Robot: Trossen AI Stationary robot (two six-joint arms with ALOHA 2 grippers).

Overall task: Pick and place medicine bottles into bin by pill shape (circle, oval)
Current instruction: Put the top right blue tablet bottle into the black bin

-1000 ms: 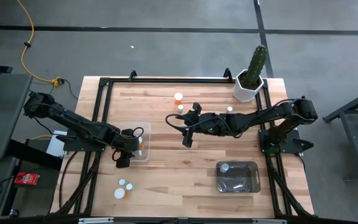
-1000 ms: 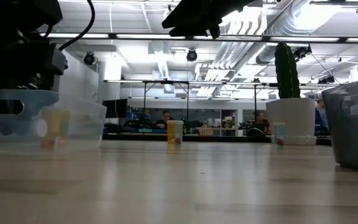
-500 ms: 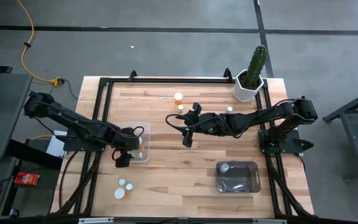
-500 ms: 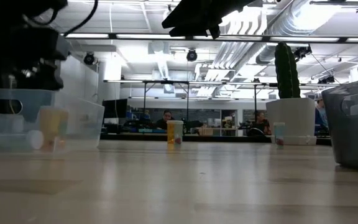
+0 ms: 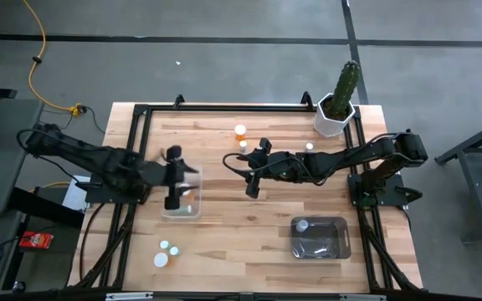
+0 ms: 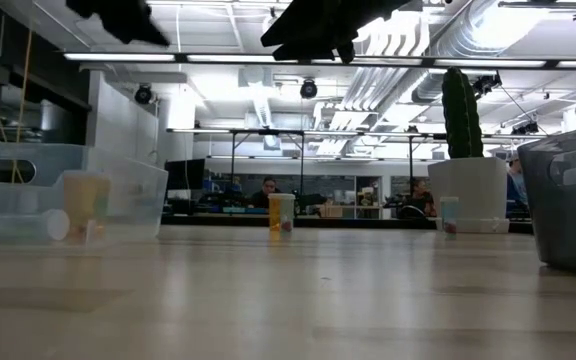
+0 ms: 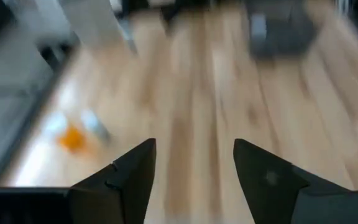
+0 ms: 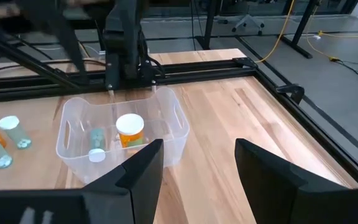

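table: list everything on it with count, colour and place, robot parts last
clear bin: one, left side of the table; holds an orange bottle and a pale bottle
grey bin: one, near right; one white-capped bottle inside
loose bottles: three near left, three far centre
cactus: one, green, white pot, far right corner
left gripper: open, empty, above the clear bin
right gripper: open, empty, over table centre

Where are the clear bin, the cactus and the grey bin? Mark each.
clear bin (image 8: 174, 127): right wrist view, its end wall.
cactus (image 5: 346, 82): high view, green stem.
grey bin (image 5: 340, 224): high view, rim corner.
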